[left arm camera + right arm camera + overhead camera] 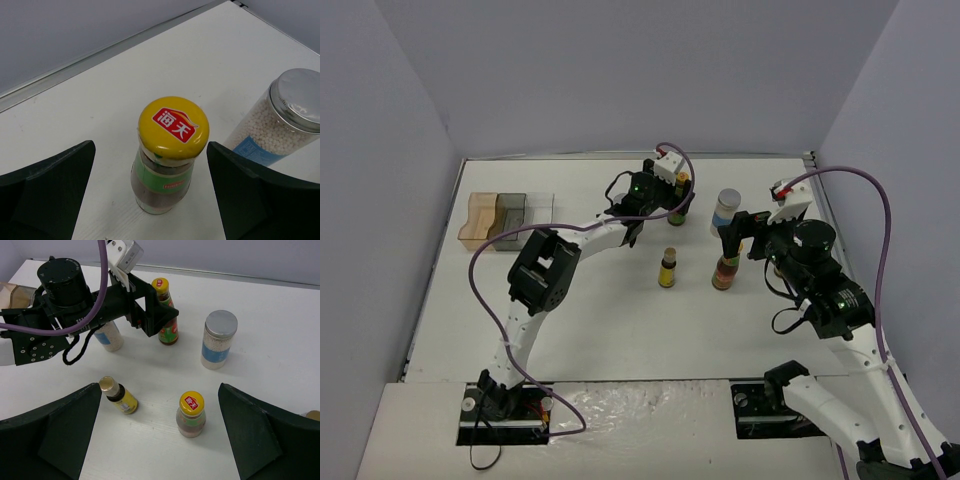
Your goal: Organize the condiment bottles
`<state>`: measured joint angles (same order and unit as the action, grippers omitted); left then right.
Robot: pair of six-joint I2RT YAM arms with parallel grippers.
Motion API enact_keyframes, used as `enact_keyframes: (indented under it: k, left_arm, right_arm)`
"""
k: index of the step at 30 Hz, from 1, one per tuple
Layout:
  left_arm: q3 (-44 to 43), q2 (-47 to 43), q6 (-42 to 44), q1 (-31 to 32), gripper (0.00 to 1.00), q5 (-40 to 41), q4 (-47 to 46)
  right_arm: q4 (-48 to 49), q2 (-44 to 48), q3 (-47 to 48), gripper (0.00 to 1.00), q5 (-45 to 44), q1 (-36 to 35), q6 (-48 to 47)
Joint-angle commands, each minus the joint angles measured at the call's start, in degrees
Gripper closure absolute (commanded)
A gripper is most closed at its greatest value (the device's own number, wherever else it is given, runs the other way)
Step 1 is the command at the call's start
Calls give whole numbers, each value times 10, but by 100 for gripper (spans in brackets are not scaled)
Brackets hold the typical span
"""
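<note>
A green-labelled dark bottle (167,160) with a yellow cap stands between the spread fingers of my open left gripper (150,152), untouched. It also shows in the top view (680,198) and the right wrist view (166,320). A blue-banded white jar (280,122) stands to its right (725,210). A second jar (109,337) is half hidden under the left arm. My right gripper (160,387) is open above a red-labelled yellow-capped bottle (191,416), seen in the top view too (726,268). The tiny yellow-labelled bottle (120,396) stands left of it (667,268).
The clear plastic compartment rack (505,218) sits at the far left of the white table (590,320). Grey walls close in the table on three sides. A purple cable (880,230) loops over each arm.
</note>
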<state>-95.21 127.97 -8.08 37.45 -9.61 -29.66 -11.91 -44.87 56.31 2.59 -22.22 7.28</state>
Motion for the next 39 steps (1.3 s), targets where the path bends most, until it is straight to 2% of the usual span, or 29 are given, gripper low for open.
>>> enact_keyframes:
  k: [1, 4, 9, 14, 15, 18, 21, 22, 30, 39]
  left_arm:
    - [-54, -9, 13, 3, 11, -5, -73]
    - [-64, -3, 18, 3, 13, -2, -74]
    - [-85, 15, 20, 3, 21, -9, -71]
    - [-88, 19, 20, 3, 46, -11, -77]
    - [-89, 18, 20, 3, 55, -13, -78]
    - [-83, 8, 23, 3, 71, -25, -80]
    - [-68, -11, 28, 4, 95, -28, -94]
    - [-59, -22, 28, 4, 100, -30, -103]
    - [-47, -91, 33, 5, 100, -24, -120]
    - [-80, -190, 41, 4, 100, 20, -51]
  right_arm:
    - [15, 13, 2, 0, 9, -3, 2]
    - [12, 15, 2, 0, 9, -3, 2]
    - [8, 18, 3, 0, 8, -3, 3]
    - [7, 18, 2, 0, 7, -3, 1]
    - [7, 19, 1, 0, 7, -3, 1]
    - [7, 18, -1, 0, 7, -3, -1]
    - [7, 18, -1, 0, 7, -3, -4]
    - [7, 18, 0, 0, 6, -3, -7]
    - [7, 23, 13, 0, 3, -3, -14]
    - [5, 36, 25, 0, 5, -3, -20]
